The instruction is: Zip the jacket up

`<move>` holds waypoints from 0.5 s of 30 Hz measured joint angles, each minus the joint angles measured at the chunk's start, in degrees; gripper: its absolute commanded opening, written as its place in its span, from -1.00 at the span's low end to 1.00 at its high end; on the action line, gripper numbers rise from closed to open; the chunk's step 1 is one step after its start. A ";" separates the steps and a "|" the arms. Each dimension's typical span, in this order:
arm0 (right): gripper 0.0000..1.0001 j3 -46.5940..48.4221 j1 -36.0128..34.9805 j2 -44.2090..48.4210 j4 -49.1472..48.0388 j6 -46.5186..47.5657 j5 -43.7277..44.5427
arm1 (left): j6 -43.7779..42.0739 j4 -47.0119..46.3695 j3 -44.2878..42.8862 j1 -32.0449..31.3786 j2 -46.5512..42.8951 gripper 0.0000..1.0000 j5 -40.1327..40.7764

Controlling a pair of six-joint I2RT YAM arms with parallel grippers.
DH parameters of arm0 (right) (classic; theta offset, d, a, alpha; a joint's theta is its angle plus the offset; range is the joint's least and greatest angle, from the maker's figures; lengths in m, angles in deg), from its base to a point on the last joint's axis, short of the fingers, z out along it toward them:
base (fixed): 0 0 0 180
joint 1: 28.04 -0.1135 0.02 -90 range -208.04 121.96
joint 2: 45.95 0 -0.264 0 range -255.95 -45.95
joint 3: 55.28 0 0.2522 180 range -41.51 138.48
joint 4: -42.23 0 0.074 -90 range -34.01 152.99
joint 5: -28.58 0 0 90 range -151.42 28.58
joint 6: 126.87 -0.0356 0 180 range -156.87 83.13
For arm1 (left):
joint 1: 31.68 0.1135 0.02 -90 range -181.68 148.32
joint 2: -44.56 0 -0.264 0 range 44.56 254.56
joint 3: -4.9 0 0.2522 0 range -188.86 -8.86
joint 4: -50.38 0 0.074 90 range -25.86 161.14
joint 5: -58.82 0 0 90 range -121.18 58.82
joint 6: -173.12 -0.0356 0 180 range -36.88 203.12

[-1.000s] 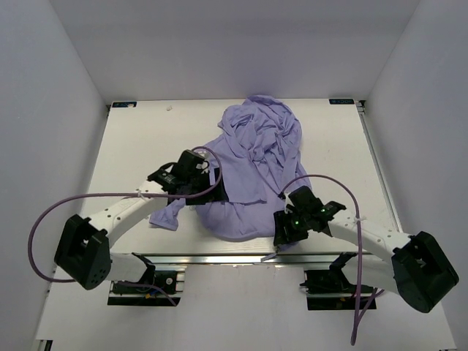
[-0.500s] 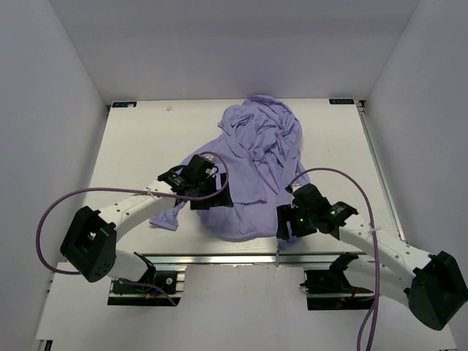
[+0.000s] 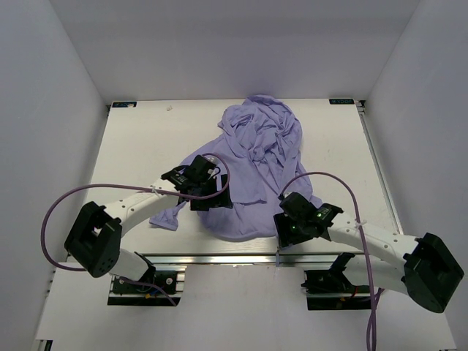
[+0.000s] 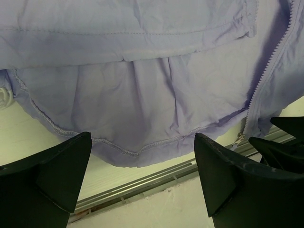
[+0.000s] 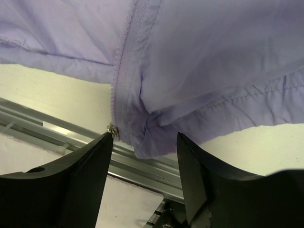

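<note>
Jaws of the right gripper (image 5: pixel 145 138) are recorded parted to a medium gap, with nothing clamped. A bunched hem corner of the large lavender-purple thin-fabric jacket (image 5: pixel 199 57) is seen just beyond the fingertips. The zipper tape (image 5: pixel 126 61) is traced down to a small metal end piece (image 5: pixel 112 128) beside one fingertip (image 5: pixel 102 147). The left gripper (image 4: pixel 142 138) is noted wide open and empty, with the stitched hem (image 4: pixel 118 151) ahead of it. Zipper teeth (image 4: pixel 266 71) are seen at the right of that view, ending at a metal pull (image 4: pixel 240 137). From above, the jacket is found crumpled mid-way across the white table (image 3: pixel 139 146), its near edge close to the aluminium rail (image 3: pixel 219 257). Both grippers are placed at that edge.
</note>
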 measured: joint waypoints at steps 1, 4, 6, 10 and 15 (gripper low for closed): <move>0.21 -0.04 -0.11 -0.33 -0.37 -0.09 0.17 | 0.00 0.00 -0.02 0.00 0.02 0.96 0.09; 0.20 -0.20 -0.44 -1.33 -1.68 -0.20 0.50 | 0.00 0.17 -0.02 0.00 0.07 0.96 0.24; 0.18 -0.44 -0.83 -2.10 -2.49 -0.37 0.76 | 0.02 0.24 -0.02 0.00 0.07 0.96 0.48; 0.12 -1.18 -2.21 -3.15 -3.96 -1.33 1.86 | 0.02 0.42 -0.26 0.00 0.15 0.96 0.76; -0.08 -1.27 -3.80 -3.69 -4.59 -3.17 4.46 | 0.02 0.50 -0.74 0.00 0.28 0.96 1.16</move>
